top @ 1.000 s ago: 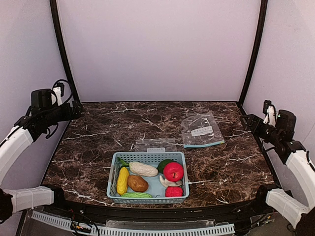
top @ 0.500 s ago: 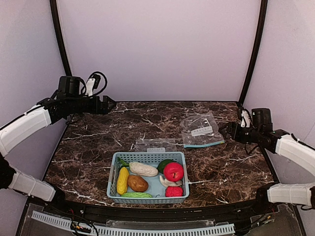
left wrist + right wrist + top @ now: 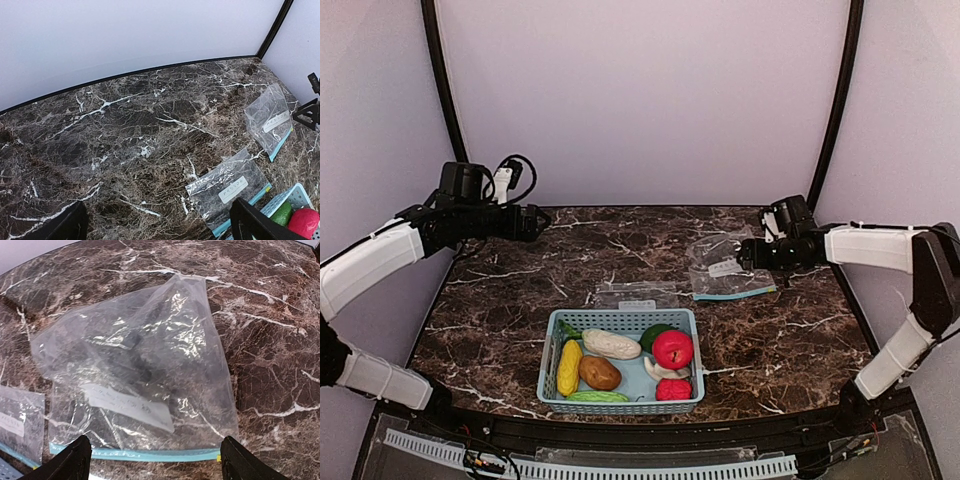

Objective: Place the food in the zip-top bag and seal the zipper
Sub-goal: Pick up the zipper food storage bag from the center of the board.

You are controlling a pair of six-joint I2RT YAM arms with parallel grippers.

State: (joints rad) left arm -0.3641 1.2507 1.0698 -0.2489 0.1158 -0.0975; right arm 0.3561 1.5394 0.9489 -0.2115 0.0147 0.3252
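Overhead, all the food (image 3: 610,344) lies in the blue basket (image 3: 620,313), none bagged; the right gripper (image 3: 748,253) hovers at the far zip-top bag (image 3: 728,268). My left wrist view shows the left gripper (image 3: 159,212) spread wide, empty. My right wrist view shows wide jaws over that bag, nothing grasped; filling and sealing remain.

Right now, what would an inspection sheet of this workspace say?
Surface: dark marble table.
Job's things: corn, potato, radish, apple and other food in the blue basket; two empty zip-top bags, one behind the basket, one far right.
Clutter: nothing seen.
End effectors: left end effector open, far left; right end effector open, over the far-right bag.
Cables: black loop on left wrist.
Surroundings: white walls, black corner posts.
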